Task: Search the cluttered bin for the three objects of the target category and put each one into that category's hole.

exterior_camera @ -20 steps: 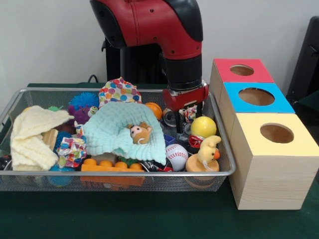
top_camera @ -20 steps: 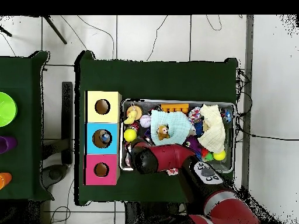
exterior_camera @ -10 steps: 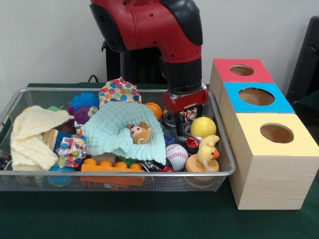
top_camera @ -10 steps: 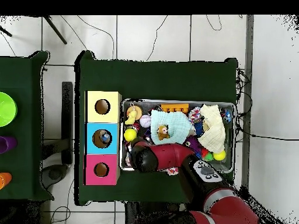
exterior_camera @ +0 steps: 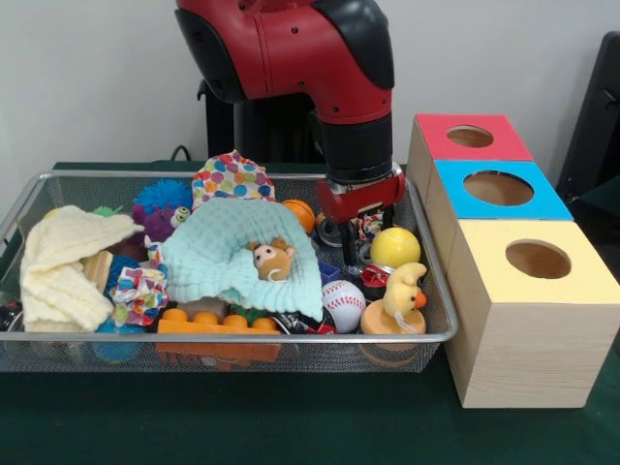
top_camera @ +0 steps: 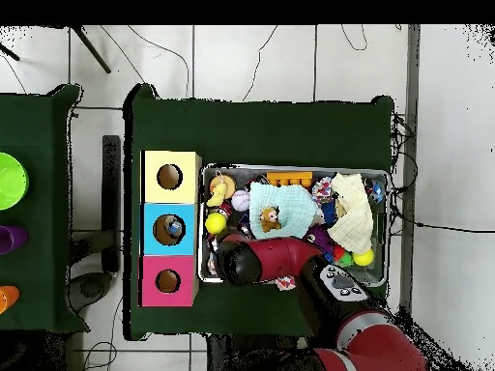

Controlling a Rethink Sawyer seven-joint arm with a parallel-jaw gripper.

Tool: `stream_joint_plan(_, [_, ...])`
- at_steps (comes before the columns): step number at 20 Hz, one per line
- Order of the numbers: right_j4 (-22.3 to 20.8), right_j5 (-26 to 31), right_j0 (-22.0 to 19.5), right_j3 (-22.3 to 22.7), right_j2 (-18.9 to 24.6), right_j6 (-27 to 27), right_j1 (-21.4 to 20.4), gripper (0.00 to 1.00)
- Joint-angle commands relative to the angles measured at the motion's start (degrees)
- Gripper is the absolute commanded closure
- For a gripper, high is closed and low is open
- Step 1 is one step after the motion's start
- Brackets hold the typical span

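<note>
Beneath and around the gripper (exterior_camera: 360, 254) the wire bin (exterior_camera: 58, 334) is spread for searching, the yellow ball (exterior_camera: 395, 247) lying just beside it, though its fingers' spacing cannot be told among clutter.

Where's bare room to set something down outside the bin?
Green cloth in front of the bin and boxes is bare; overhead, a wide strip of cloth lies beyond the bin. Inside it's packed edge to edge, with the gripper down among toys by the yellow ball.
</note>
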Motion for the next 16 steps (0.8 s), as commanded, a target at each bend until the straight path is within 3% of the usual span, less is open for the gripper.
stream_joint_plan(1, [-1.7, -3.8, 0.0, -6.8, -1.2, 7.0, 3.8, 0.0])
stream_joint_plan(2, [-1.7, -3.8, 0.1, -6.7, -1.3, 7.0, 3.7, 0.0])
stream_joint_plan(3, [-1.6, -3.6, 0.1, -6.8, -1.3, 7.0, 3.7, 1.0])
stream_joint_plan(16, [-1.8, -3.4, 0.1, -6.4, -1.5, 6.7, 3.4, 1.0])
